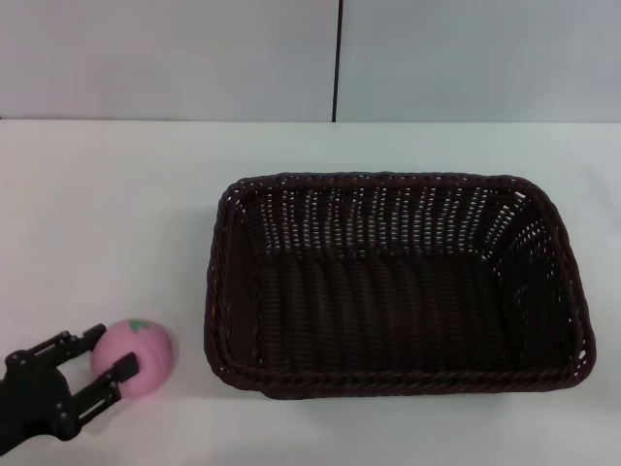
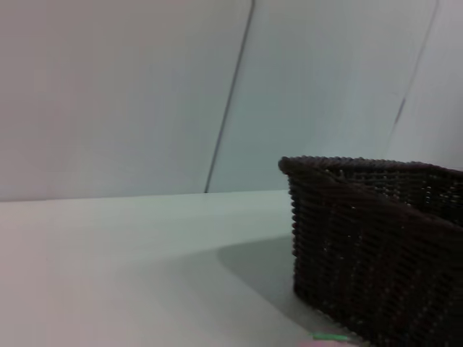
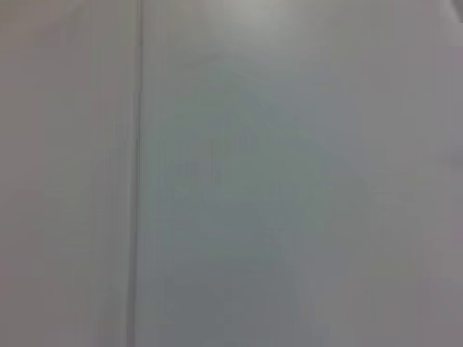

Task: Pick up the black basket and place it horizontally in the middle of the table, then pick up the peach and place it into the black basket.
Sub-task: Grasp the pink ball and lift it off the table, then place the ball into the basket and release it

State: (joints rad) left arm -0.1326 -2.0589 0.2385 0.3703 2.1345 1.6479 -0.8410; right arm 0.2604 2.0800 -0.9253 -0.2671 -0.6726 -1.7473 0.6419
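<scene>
A corner of the black basket is seen standing on the white table, its shadow cast beside it. A pale wall with a dark vertical seam is shown behind.

Left gripper: seen low at the near left, fingers spread apart.
Left arm: reached forward.
Right arm: not seen in any view.
</scene>
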